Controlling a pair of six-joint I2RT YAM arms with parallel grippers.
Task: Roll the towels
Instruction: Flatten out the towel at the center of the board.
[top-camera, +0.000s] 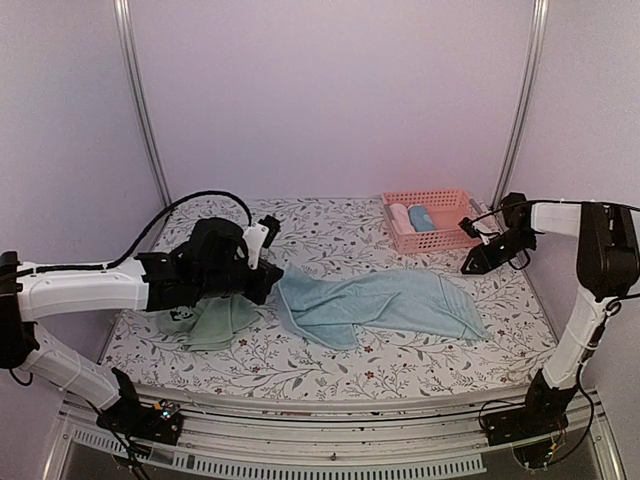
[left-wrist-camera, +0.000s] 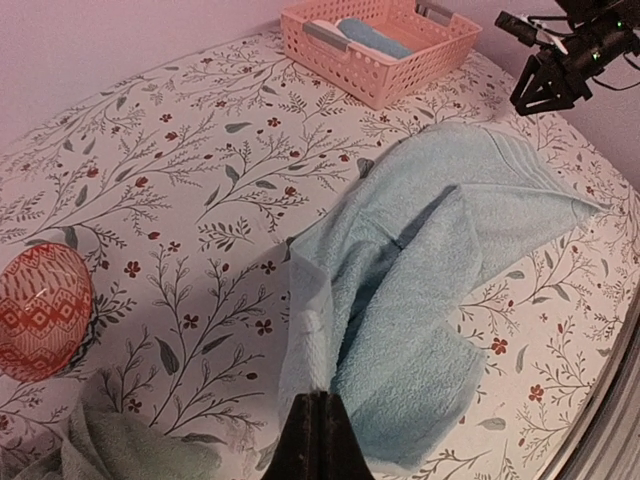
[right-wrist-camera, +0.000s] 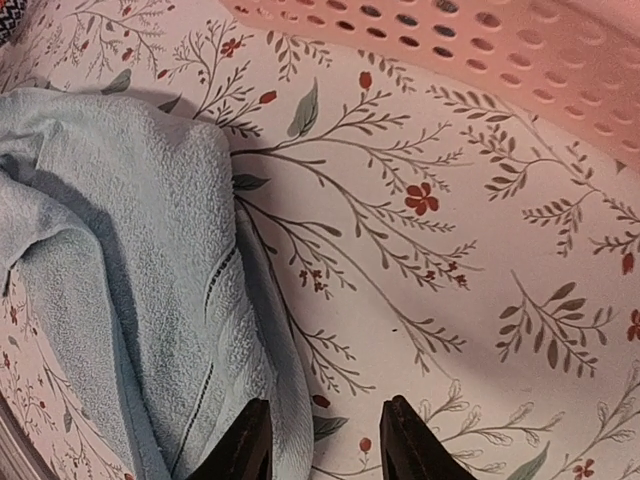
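While the left tool (left-wrist-camera: 315, 440) grips: fingers pressed flat together on a raised corner of the light blue towel (left-wrist-camera: 430, 250), which hangs from its tips.
Light blue towel: runs ahead and to the right of the left tool, rumpled and partly folded over itself on the bench (top-camera: 330, 230). Its far end lies just left of the right tool (right-wrist-camera: 325, 425).
Right tool: jaws partly apart with nothing between them, mostly bare bench below. Its left finger is over the towel's hemmed edge; whether it touches cannot be told.
Green towel (top-camera: 215, 322): a bunched heap just behind and left of the left tool, under that arm.
Pink basket (right-wrist-camera: 500, 50): its wall is close ahead of the right tool. It holds a white roll (top-camera: 400, 215) and a blue roll (top-camera: 421, 218).
Red-patterned bowl (left-wrist-camera: 40, 310): left of the left tool, near the green towel.
Open room: bare bench ahead of the left tool as far as the basket.
Edges: the bench's front rail runs to the right of the left tool, close to the blue towel.
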